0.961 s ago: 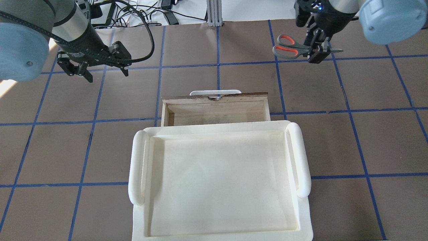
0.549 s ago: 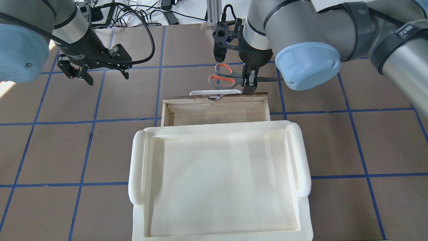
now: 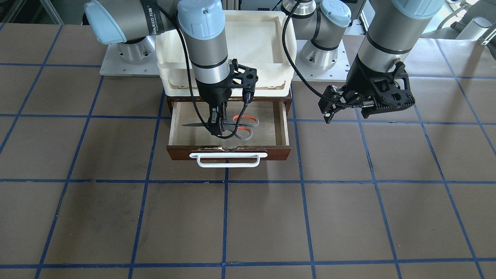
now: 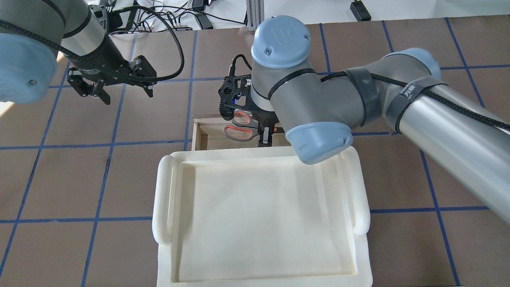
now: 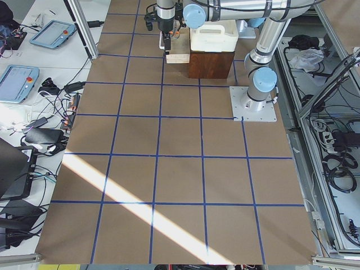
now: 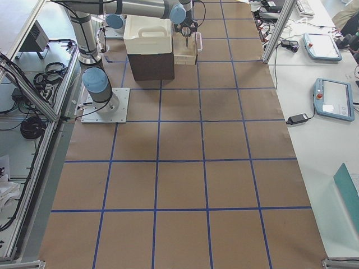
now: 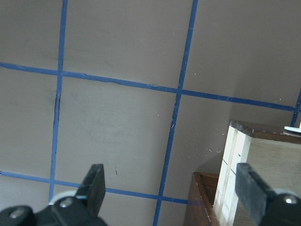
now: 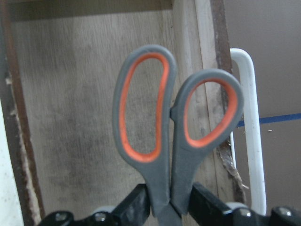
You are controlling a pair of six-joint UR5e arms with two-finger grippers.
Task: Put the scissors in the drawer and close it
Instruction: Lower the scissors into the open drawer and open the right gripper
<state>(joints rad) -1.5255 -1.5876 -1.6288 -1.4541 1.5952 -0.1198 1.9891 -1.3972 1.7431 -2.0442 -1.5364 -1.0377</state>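
Observation:
The scissors [image 3: 245,127], dark-bladed with grey loops lined in orange-red, hang flat above the pale floor of the open drawer [image 3: 228,152]. My right gripper [image 3: 217,126] is shut on them near the pivot. In the right wrist view the loops [image 8: 162,169] sit over the plywood floor [image 8: 70,117], next to the white bar handle [image 8: 251,141]. In the overhead view my right arm hides most of the drawer [image 4: 199,137], and the scissors [image 4: 239,131] show below the right gripper [image 4: 265,137]. My left gripper [image 4: 127,93] is open and empty over the table, left of the drawer.
A cream-white plastic tray [image 4: 163,199] sits on top of the dark wooden cabinet that holds the drawer. The brown table carries a grid of blue tape. The left wrist view shows the left gripper [image 7: 171,188] above the table beside the drawer's side wall [image 7: 244,150].
My right arm has carried the scissors from the far right of the table to over the open drawer and lowered them toward it. My left gripper has barely moved.

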